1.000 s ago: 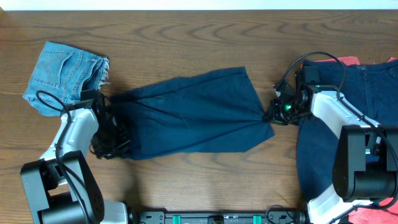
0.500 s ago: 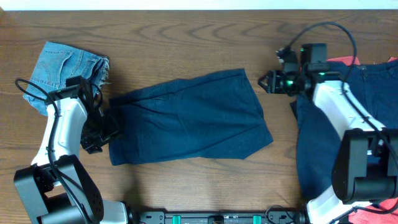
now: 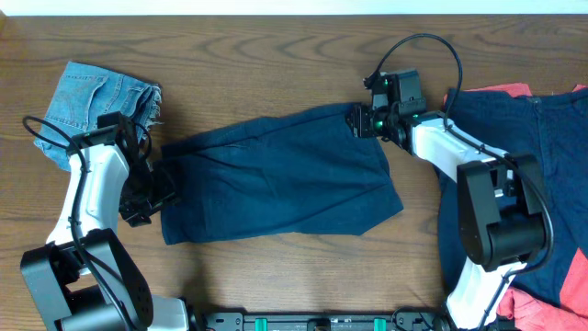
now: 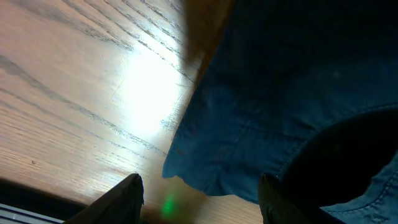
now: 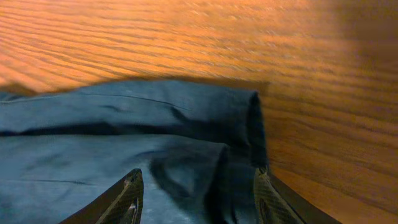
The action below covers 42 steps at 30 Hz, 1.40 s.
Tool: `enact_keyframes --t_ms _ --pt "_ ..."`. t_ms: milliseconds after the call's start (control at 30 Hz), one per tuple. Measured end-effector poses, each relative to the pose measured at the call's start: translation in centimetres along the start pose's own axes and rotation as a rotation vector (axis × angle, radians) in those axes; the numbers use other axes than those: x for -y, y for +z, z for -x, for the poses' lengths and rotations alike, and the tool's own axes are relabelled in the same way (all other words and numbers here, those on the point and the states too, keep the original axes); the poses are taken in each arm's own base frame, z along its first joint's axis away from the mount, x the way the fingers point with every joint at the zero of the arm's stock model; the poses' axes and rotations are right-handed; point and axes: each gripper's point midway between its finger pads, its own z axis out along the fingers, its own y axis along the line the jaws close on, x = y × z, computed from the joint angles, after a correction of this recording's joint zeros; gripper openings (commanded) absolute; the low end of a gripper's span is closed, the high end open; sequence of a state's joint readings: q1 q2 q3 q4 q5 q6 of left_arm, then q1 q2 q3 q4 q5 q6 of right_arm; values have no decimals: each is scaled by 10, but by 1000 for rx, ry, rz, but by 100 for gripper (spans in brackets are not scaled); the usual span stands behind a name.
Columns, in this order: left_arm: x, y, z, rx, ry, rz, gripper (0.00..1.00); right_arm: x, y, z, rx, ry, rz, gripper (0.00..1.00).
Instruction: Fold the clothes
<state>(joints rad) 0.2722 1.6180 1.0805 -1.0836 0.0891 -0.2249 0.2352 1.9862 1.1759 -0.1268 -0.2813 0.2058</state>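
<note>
A dark navy pair of shorts (image 3: 280,179) lies spread flat in the middle of the table. My left gripper (image 3: 147,193) is open at its left edge, just off the cloth; in the left wrist view the fingers (image 4: 199,202) straddle the navy hem (image 4: 292,124). My right gripper (image 3: 360,120) is open at the top right corner of the shorts; in the right wrist view the fingers (image 5: 196,199) hover over the folded corner (image 5: 205,130). A folded light denim garment (image 3: 96,110) sits at the far left.
A pile of unfolded clothes lies at the right edge: a navy garment (image 3: 514,184) over a red one (image 3: 510,90). The wooden table (image 3: 276,55) runs across the back. Both arm bases stand along the front edge.
My right gripper let go of the shorts' right edge and swung up and left to the top right corner. The shorts flattened out. My left gripper opened and stays at the left edge.
</note>
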Motion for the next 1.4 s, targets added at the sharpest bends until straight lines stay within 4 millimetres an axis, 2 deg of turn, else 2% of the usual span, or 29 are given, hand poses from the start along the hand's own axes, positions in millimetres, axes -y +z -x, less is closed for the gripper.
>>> enact_keyframes --t_ms 133,233,367,467,533,567,633,800,933,1000,1067,1133,1167,1200,1300,1367,1400 --pt "1 0 4 16 1 -5 58 0 0 0 0 7 -1 49" --pt "2 0 5 22 1 -6 58 -4 1 -1 -3 9 10 41" --pt "2 0 6 23 1 -7 58 -11 2 -3 -9 6 21 38" --pt "2 0 6 24 1 -7 57 -12 5 -6 -15 2 24 25" --pt "2 0 6 24 1 -7 57 -10 9 -7 -19 2 19 9" --pt "2 0 6 24 1 -7 54 -8 11 -9 -22 8 15 1" --pt "2 0 6 25 -1 -7 52 -4 15 -9 -18 12 10 1" --pt "0 0 7 29 -4 6 38 -2 11 5 24 45 35 1" --pt "-4 0 8 34 -5 24 13 4 -5 31 89 95 67 1" --pt "-5 0 8 37 -6 32 6 7 -16 48 137 105 75 1" --pt "-6 0 9 40 -3 41 6 10 -28 66 187 111 76 1" --pt "-8 0 9 42 -3 49 6 13 -33 74 210 117 71 1" --pt "-9 0 9 44 -3 55 6 14 -34 75 215 120 65 2" --pt "-9 0 9 45 -3 58 6 15 -34 75 216 123 60 8" --pt "-10 -1 10 46 -3 60 7 18 -33 75 217 130 39 9" --pt "-9 0 10 46 -2 53 10 22 -33 75 222 139 20 25" --pt "-5 0 10 45 10 34 11 24 -33 76 225 142 12 29"
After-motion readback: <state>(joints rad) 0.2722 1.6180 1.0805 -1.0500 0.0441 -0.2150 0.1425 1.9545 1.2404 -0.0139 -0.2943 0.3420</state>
